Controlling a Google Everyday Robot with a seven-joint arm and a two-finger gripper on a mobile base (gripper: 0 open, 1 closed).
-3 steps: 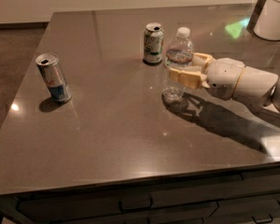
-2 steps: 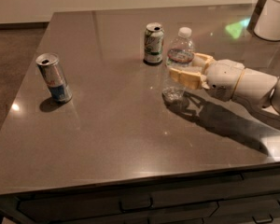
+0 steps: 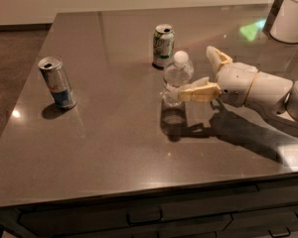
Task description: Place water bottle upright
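Observation:
The water bottle [image 3: 177, 79], clear with a white cap, is tipping over on the dark table [image 3: 114, 133], right of the middle. My gripper [image 3: 195, 71] is just to its right, with its fingers spread open and nothing between them. The lower finger [image 3: 198, 90] reaches towards the bottle's lower part and its tip is at or very near the bottle. The upper finger [image 3: 216, 58] points up and away from the bottle.
A green-white soda can [image 3: 163, 44] stands just behind the bottle. A silver-blue slim can [image 3: 57, 82] stands at the left. A white container [image 3: 290, 16] sits at the back right corner. Drawers run below the table's front edge.
The gripper was closed around the bottle before. Now its fingers have spread open and the bottle is tipping over.

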